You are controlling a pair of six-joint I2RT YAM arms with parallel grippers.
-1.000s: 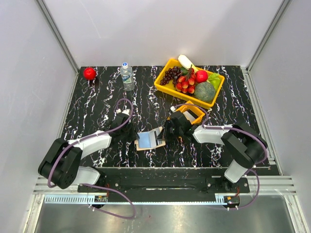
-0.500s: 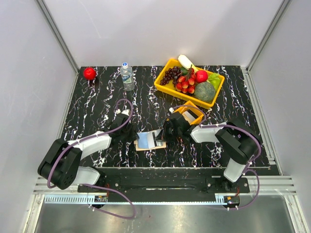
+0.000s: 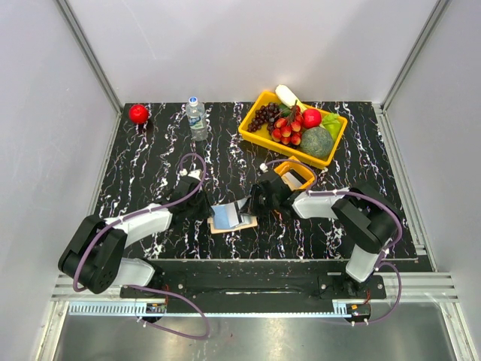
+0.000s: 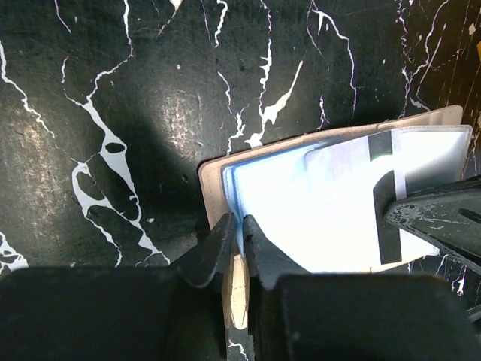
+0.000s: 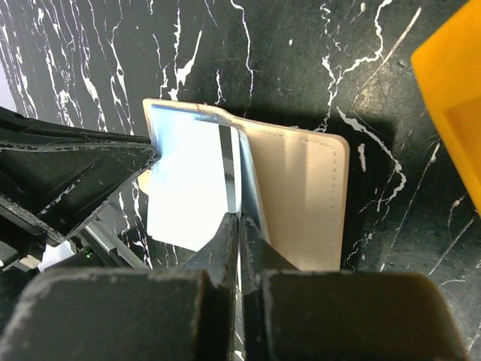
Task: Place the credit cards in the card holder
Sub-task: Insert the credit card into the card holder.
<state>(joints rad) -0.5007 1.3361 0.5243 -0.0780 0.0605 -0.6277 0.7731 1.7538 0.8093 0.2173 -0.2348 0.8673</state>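
Top camera: the flat tan folding card holder [image 3: 242, 223] lies open on the black marble table with white veins [image 3: 150, 165], near the front edge and right between the two arms. The left gripper [image 3: 207, 213] is down at its left side and the right gripper [image 3: 251, 210] at its right side. A small square orange tray [image 3: 304, 180] sits just behind the right gripper. Further back there's a yellow basket of fruit [image 3: 285, 150], a clear plastic water bottle [image 3: 197, 119] standing upright, and a red ball-shaped thing [image 3: 138, 113] in the far left corner.

Left wrist cam: the fingers are pretty much pressed together on the near edge of the card holder, with a thin beige strip pinched between them. A pale white credit card with a black stripe [image 4: 338, 188] lies across the holder's inside. There are light blue edges showing at its left side. The right gripper's dark finger overlaps the striped end.

Right wrist cam: the jaws are closed tight on the near edge of that striped card, which looks tilted up over the holder's fold. The beige flap lies flat to the right. A corner of the orange tray pokes in at the right edge, apart from the holder. The left gripper's tip touches the holder's left edge.
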